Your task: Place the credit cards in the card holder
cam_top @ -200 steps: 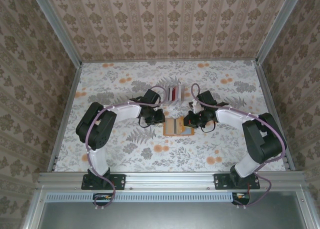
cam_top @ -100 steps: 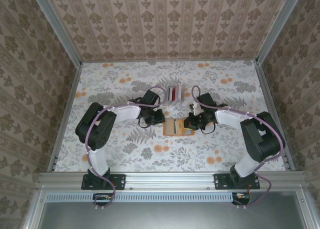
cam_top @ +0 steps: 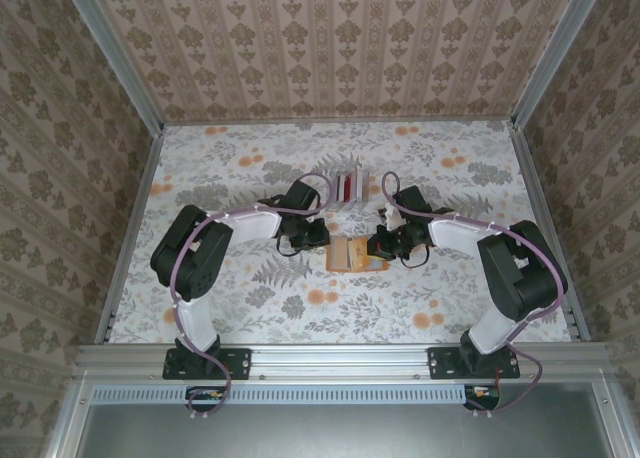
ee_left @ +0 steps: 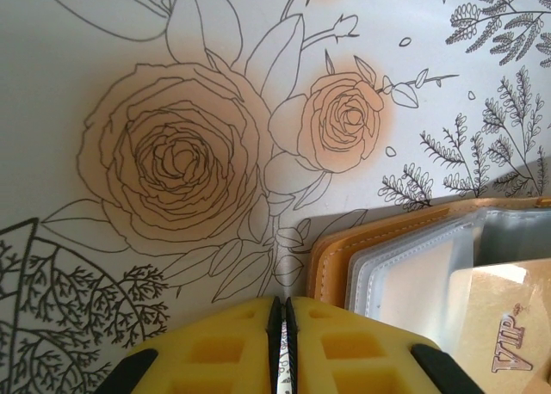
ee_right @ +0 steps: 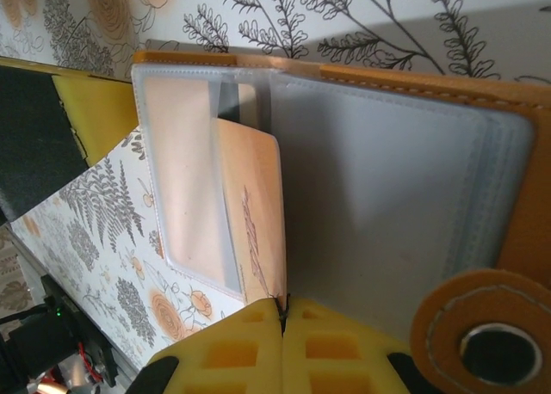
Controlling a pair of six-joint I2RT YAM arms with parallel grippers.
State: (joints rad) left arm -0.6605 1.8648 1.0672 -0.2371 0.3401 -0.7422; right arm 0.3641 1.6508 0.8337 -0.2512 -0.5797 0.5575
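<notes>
Card holder (cam_top: 357, 254) is lying open and flat on the floral table (cam_top: 230, 168), mid-table, between the two grippers, clear sleeves facing up. Tan card (ee_right: 258, 213) is sitting partway under a frosted sleeve, much of it sticking out. Right gripper (ee_right: 282, 312) is pinching a corner of the card: yellow fingers are pressed together on it, and the holder's snap tab (ee_right: 491, 347) is lying just beside them. Left gripper (ee_left: 280, 306) is sitting just beside the holder's left orange edge, fingers pressed together with nothing visible between them; can't tell whether it's touching the holder. Clear rack with red strips (cam_top: 345, 188) is standing just behind the holder, apart from it
</notes>
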